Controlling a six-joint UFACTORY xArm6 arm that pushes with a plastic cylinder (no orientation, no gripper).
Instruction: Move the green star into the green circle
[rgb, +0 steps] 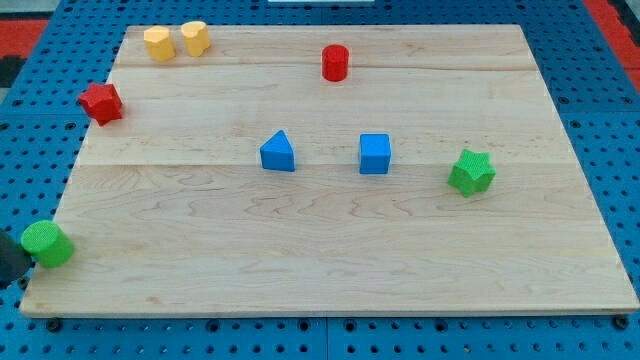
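While tip is at the left edge, against the green circle, green star (471, 172) sits view's right; green circle (46, 244) far bottom-left, well apart.

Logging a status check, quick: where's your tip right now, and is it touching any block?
My tip: at the view's left edge, touching the green circle. Green star sits alone at the view's right; green circle at the lower left edge.

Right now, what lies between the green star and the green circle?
Bare board: no block sits on the line from the green star to the green circle in the camera view.
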